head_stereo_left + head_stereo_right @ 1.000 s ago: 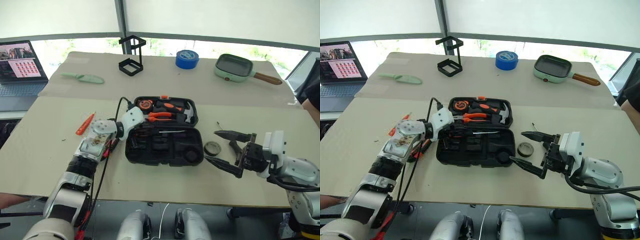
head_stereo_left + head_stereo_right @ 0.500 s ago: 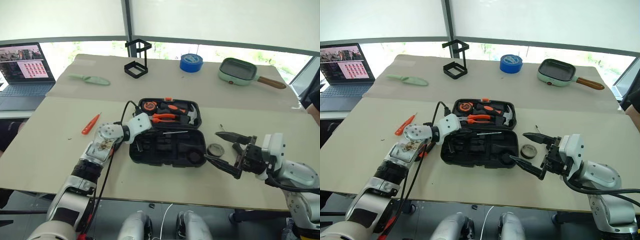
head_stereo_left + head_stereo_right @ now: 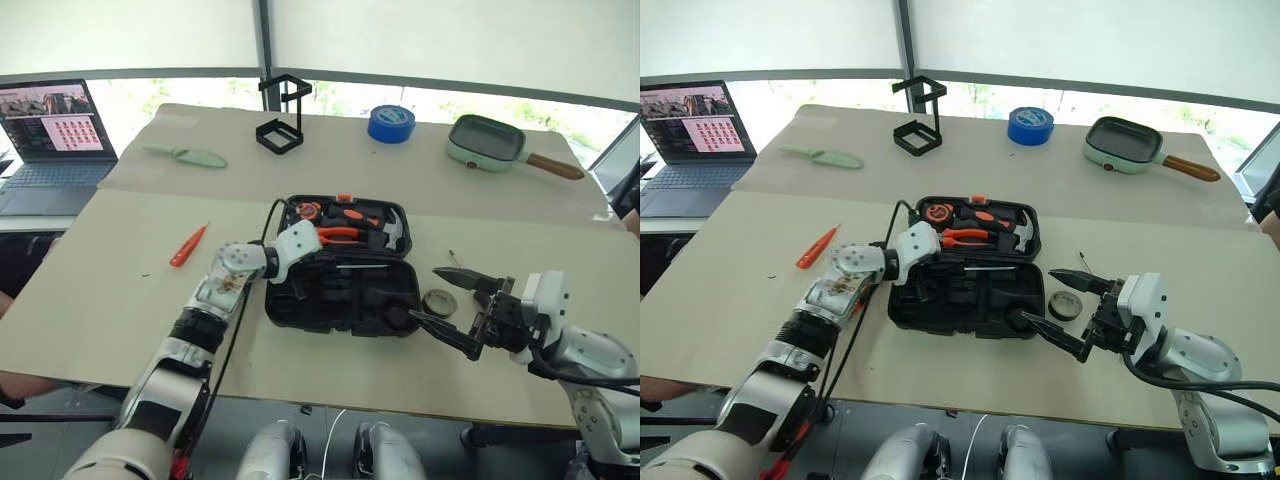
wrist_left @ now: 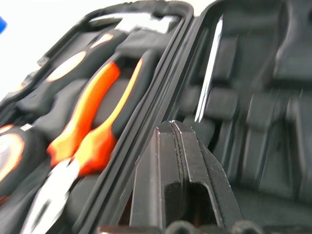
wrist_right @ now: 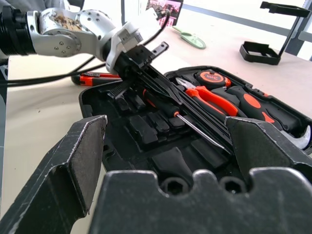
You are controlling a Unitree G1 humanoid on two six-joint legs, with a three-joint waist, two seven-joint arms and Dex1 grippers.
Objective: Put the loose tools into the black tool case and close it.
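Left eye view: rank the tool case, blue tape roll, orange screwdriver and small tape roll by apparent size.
1. Tool case
2. Blue tape roll
3. Orange screwdriver, longer but far thinner
4. Small tape roll

You have the open tool case point(image 3: 340, 290) at the table's point(image 3: 100, 300) middle. A screwdriver point(image 3: 187, 246) lies well to its left, a small tape roll point(image 3: 438, 303) just beside its right edge. Behind it, left to right, sit a scoop point(image 3: 185, 155), a wire stand point(image 3: 281, 125), a big tape roll point(image 3: 391, 124) and a pan point(image 3: 487, 143). A laptop point(image 3: 55, 130) stands beyond the table's far left.
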